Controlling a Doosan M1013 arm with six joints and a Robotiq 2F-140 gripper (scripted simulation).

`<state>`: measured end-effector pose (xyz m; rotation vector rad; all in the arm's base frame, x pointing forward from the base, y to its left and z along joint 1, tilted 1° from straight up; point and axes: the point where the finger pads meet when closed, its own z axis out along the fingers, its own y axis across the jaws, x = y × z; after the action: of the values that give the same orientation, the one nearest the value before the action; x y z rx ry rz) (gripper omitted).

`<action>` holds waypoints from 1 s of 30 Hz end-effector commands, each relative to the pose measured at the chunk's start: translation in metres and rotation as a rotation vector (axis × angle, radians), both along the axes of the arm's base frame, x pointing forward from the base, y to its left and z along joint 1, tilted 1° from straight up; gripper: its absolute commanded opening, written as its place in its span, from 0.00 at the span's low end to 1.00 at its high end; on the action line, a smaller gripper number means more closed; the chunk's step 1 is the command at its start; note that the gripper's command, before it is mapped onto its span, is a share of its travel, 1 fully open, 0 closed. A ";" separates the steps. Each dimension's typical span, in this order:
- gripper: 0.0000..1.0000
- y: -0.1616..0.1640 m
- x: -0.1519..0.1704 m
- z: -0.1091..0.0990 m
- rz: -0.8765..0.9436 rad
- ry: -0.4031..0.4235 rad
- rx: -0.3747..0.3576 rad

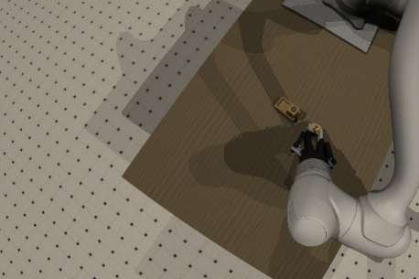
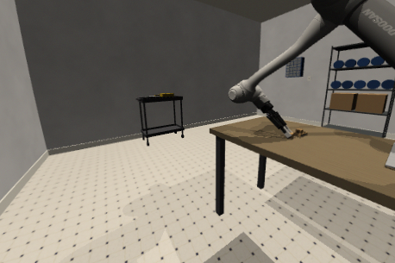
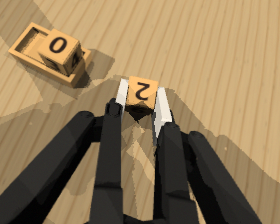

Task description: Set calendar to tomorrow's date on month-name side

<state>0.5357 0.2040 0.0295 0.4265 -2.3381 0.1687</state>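
My gripper [image 3: 140, 94] is shut on a wooden cube with a 2 on its top face [image 3: 142, 91] and holds it on the table, to the right of the tray. The 2 reads upside down in the wrist view. The wooden tray [image 3: 50, 54] lies flat on the table at the upper left of the wrist view. One cube with a 0 on top [image 3: 60, 49] stands in the tray's right half; its left half is empty. From above, the held cube [image 1: 315, 127] sits close to the tray [image 1: 287, 108]. In the side view the gripper [image 2: 288, 133] is low over the table.
The table [image 2: 328, 152] is brown wood; its edges lie to the left and front of the tray in the overhead view. The arm's base plate [image 1: 334, 5] is at the far end. A black cart [image 2: 160, 113] and a shelf rack [image 2: 360, 91] stand off the table.
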 end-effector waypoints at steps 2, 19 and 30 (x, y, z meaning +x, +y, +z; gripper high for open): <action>0.16 0.000 0.000 0.000 0.000 0.000 0.000; 0.26 0.000 0.000 0.000 0.000 0.000 0.000; 0.40 0.000 0.000 0.000 0.000 0.000 0.000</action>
<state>0.5357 0.2040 0.0295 0.4265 -2.3381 0.1687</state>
